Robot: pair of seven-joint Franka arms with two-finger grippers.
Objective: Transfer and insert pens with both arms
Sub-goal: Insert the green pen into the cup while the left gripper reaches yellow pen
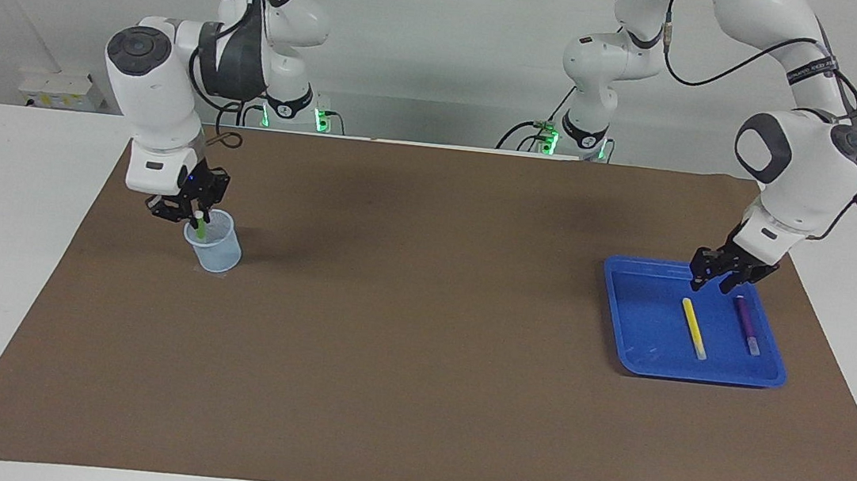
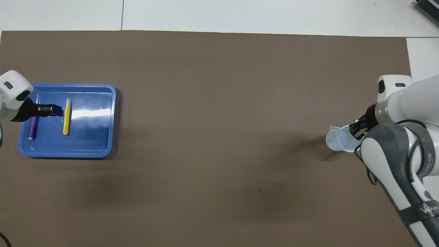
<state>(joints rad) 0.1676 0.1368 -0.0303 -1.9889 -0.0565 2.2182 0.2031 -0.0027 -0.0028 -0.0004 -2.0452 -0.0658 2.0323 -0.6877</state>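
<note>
Right now the right gripper (image 1: 191,213), clamped shut on the slim green marker pen (image 1: 200,226), lowers it into the translucent pale-blue plastic cup (image 1: 215,243) near the brown mat's (image 1: 412,398) right-arm edge; releasing it tilted could tip the light cup. Over the blue plastic tray (image 1: 635,358), the left gripper (image 1: 715,275), fingers parted, could nudge the yellow pen (image 1: 693,327) against the purple pen (image 1: 746,325).

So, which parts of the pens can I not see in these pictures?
Green pen: its lower end, facing view, is blurred by the wall of the cup; overhead view, the right gripper covers it almost wholly.
Purple pen: its end farther from the robots, overhead view, lies under the left gripper.
</note>
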